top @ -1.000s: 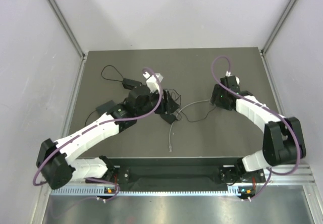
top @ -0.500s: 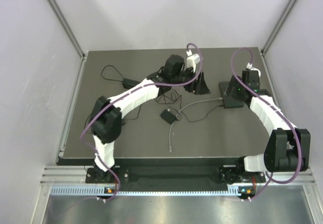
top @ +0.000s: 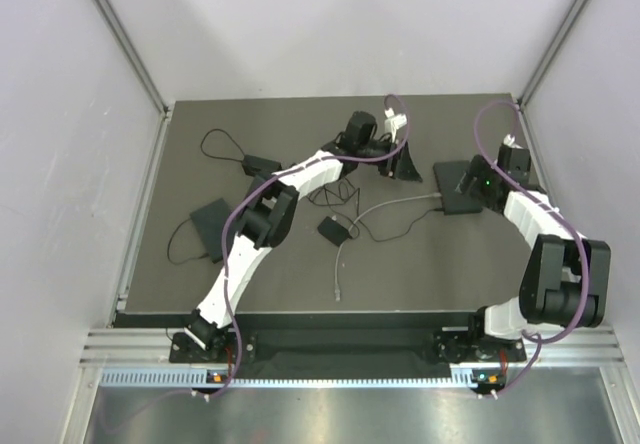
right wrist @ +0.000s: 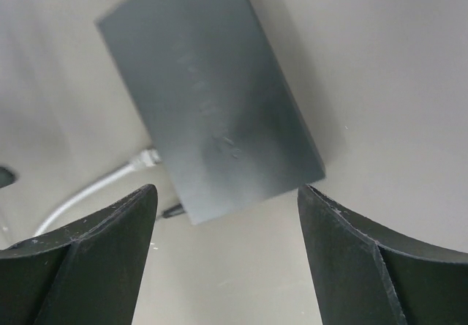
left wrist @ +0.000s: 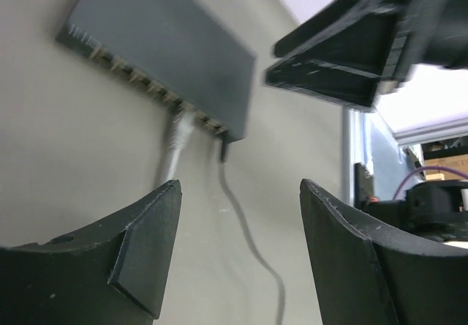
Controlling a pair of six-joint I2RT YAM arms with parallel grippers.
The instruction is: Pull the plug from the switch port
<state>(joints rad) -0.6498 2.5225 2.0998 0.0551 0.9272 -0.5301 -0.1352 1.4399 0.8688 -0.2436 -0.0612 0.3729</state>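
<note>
Claws first: my left claw (left wrist: 240, 193) stands wide, with nothing between its fingers (left wrist: 142, 230), and my right claw (right wrist: 227, 193) is spread wide too and grips nothing.

From the top camera, the left claw (top: 400, 156) hangs over the far part of the desk (top: 200, 274), near the switch (top: 450, 194) on its left side. The right claw (top: 485, 177) hovers above the switch itself.

Through the left wrist camera I look along the port face of the switch (left wrist: 168, 47). The plug (left wrist: 178, 131) sits in one of the ports, toward the end of the row nearer the lens, and its pale grey cable runs down behind the left fingertip. A thin dark cable (left wrist: 234, 200) leaves the switch just beside it.

The right wrist camera looks down on the switch (right wrist: 212, 98), which lies flat, with the plug (right wrist: 150, 157) at its lower left edge.

On the desk, the grey cable (top: 385, 207) trails left from the switch, past a small black box (top: 333, 229), to a loose end (top: 338, 289) near the front.
</note>
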